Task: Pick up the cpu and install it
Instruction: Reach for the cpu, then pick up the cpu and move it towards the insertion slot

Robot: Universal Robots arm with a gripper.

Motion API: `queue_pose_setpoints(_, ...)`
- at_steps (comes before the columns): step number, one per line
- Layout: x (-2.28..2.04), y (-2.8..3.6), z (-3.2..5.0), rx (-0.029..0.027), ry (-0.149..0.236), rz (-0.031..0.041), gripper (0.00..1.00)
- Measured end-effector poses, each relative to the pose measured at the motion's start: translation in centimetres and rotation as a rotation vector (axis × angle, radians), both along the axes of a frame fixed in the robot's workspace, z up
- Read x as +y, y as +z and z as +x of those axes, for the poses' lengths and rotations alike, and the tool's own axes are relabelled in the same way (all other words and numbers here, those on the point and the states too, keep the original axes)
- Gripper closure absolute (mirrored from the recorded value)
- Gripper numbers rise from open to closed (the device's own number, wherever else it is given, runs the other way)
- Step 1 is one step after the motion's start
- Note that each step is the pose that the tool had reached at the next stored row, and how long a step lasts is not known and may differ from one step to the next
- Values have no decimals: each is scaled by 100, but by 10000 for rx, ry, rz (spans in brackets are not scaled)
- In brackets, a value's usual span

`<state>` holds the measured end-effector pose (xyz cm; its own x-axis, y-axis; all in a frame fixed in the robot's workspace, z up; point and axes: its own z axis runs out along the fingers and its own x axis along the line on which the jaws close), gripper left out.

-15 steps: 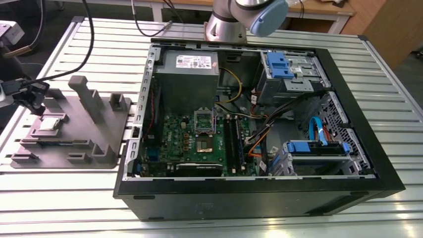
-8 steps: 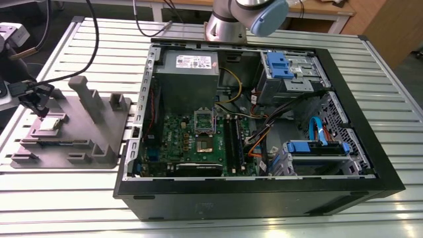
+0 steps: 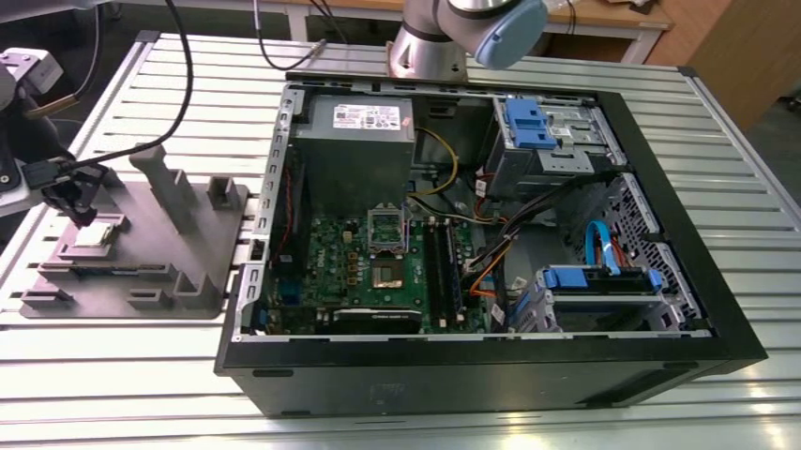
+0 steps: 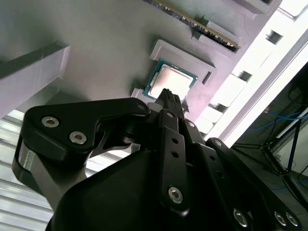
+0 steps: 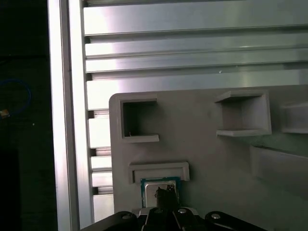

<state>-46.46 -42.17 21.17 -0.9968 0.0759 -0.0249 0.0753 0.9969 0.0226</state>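
Observation:
The cpu [image 3: 98, 234] is a small silver-topped square lying flat in a recess of the grey fixture [image 3: 188, 253] on the exterior view's left. My gripper [image 3: 79, 212] hangs directly over it, fingers shut together with nothing between them. In the second wrist view the dark gripper [image 4: 168, 94] tip overlaps the near edge of the cpu [image 4: 169, 79]. In the first wrist view the gripper [image 5: 166, 193] sits over the cpu [image 5: 153, 187]. I cannot tell whether the tip touches the chip. The motherboard's metal-framed socket [image 3: 385, 251] lies inside the open computer case.
The open black computer case [image 3: 701, 309] takes up the middle of the slatted metal table [image 3: 126, 394], holding a grey power supply [image 3: 356, 127], blue drive brackets [image 3: 528, 122] and cables. Upright posts [image 3: 163, 183] rise from the fixture beside the cpu. The arm's base [image 3: 432, 47] stands behind the case.

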Motion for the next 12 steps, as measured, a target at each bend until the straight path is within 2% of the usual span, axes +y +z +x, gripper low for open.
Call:
queue_pose_setpoints(6,-33,-12,2,1,0,-5,89)
queue_pose_setpoints(12,-35,-19,2,0,0,-4,89)
